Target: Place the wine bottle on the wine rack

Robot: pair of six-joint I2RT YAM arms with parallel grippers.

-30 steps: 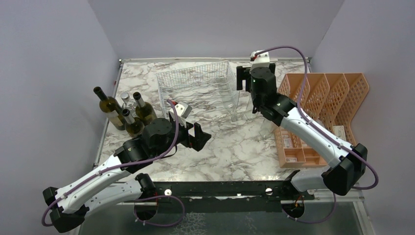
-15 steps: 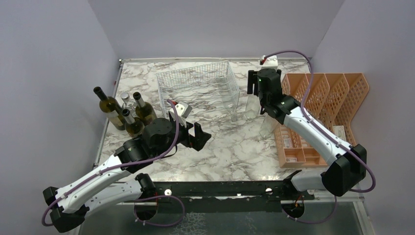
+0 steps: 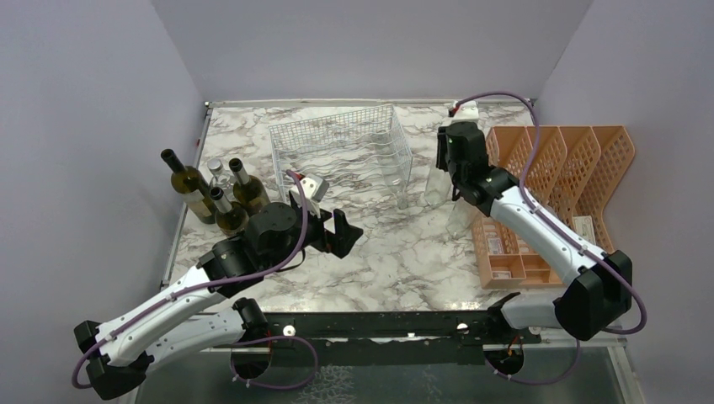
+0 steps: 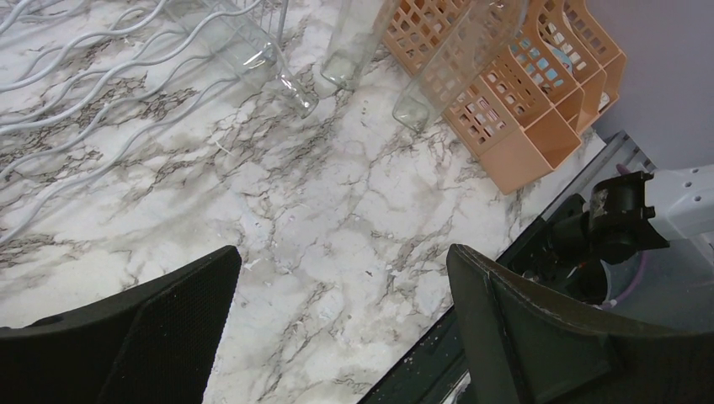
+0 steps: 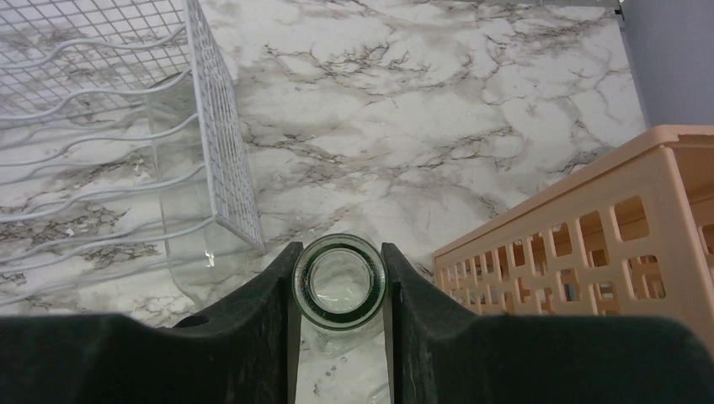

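The white wire-mesh wine rack (image 3: 337, 156) is just beside my load, so I should lift straight up past its side wall before tilting toward a free wavy cradle; smooth glass could slip. The clear glass wine bottle (image 5: 338, 282) stands upright between the rack and the orange perforated tray (image 5: 589, 227), see-through and green-tinged at its mouth. My right gripper (image 5: 339, 263) is clamped on its neck. My left gripper (image 4: 341, 278) hangs spread apart.

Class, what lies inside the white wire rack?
One clear bottle lies in the wine rack's right-hand cradle. The other visible cradles hold nothing; the left arm hides its near-left corner.
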